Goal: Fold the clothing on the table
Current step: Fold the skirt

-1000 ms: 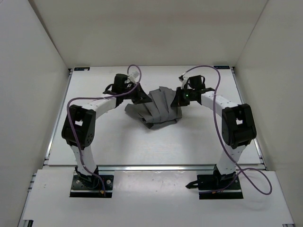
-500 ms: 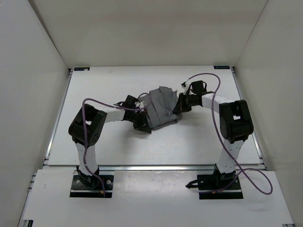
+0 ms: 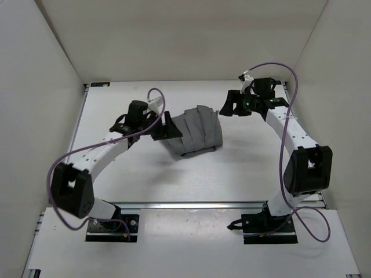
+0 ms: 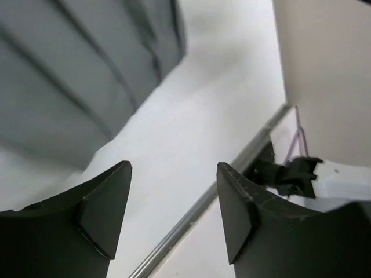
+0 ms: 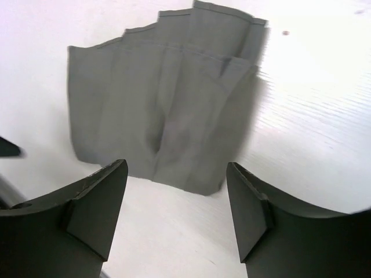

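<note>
At the middle of the table (image 3: 133, 168), a little toward the far side, lies the clothing (image 3: 197, 130) – dark grey, pleated, gathered into a compact stack with layers overlapping and the pleats running roughly near to far. The far edge looks stepped, the near edge ragged.

Left hand (image 4: 174, 169): parted, nothing between the fingers but bare white table. The cloth sits just beside it, off its left finger. From above I cannot tell whether it touches the garment's left edge.

Right hand (image 5: 177, 168): also parted and empty. It hangs above the table off the garment's far right corner, apart from the cloth and looking down on it.

Step in hand, as I judge it: a fold is laid and both hands are free of the fabric, between grasps. The bundle is narrower than a spread skirt but not yet neat.

The next move seems to call for a fresh pinch on one edge, through all the layers, with both hands on matching corners. They should lift evenly so the pleats do not fan open – soft cloth, likely to slump.

Writing: none readable. Small blue marks (image 3: 99, 84) at the far corners are too small to make out. No brand shows on the arms or the white walls (image 3: 185, 40).
</note>
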`<action>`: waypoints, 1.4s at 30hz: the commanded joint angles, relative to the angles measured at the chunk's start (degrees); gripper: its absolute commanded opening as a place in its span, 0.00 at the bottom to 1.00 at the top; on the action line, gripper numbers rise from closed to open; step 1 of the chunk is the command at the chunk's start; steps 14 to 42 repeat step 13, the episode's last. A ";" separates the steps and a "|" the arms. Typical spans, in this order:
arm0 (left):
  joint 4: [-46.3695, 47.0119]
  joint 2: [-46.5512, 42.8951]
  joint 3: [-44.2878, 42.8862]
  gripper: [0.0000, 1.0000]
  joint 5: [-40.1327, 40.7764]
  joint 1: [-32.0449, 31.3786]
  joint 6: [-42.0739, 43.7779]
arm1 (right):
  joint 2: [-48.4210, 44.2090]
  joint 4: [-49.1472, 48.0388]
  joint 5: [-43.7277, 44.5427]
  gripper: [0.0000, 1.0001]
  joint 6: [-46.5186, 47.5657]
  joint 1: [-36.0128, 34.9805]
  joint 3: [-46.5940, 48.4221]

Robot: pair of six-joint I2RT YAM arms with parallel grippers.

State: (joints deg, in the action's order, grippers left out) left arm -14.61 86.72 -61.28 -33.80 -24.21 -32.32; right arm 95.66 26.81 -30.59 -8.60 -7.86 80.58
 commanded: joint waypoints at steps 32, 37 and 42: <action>-24.23 -21.94 15.12 0.88 36.18 4.79 6.48 | -11.46 -2.90 4.40 0.51 -2.30 3.37 -22.48; -24.23 -21.94 15.12 0.88 36.18 4.79 6.48 | -11.46 -2.90 4.40 0.51 -2.30 3.37 -22.48; -24.23 -21.94 15.12 0.88 36.18 4.79 6.48 | -11.46 -2.90 4.40 0.51 -2.30 3.37 -22.48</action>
